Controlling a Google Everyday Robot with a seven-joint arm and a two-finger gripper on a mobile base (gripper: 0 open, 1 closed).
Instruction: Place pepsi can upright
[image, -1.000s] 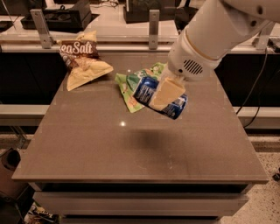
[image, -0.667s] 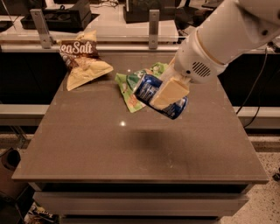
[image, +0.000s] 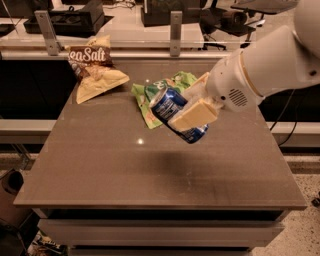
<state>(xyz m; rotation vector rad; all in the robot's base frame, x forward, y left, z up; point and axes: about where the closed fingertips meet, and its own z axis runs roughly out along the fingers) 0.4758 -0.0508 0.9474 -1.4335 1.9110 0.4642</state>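
In the camera view, a white robot arm (image: 270, 62) reaches in from the right over a grey-brown table (image: 150, 175). At its end, the gripper (image: 181, 107) hangs above the middle of the table, a little toward the far side. Its cream-coloured jaws pinch the pepsi can (image: 164, 102) across the body, one in front of the can and the other behind it.

The can is blue with white lettering and is clear of the table, with a soft shadow on the surface below it. It is strongly tilted rather than upright: its silver top rim points up and to the left, and its lower end slants down to the right.

Just behind the can, and partly hidden by it, a green snack bag (image: 142, 100) lies crumpled on the table. Well apart from it, at the far left corner, sits a brown-and-cream snack bag (image: 95, 70) printed with "Sea Salt".

Beyond the far edge of the table, two upright metal posts (image: 175, 32) stand by a pale counter.
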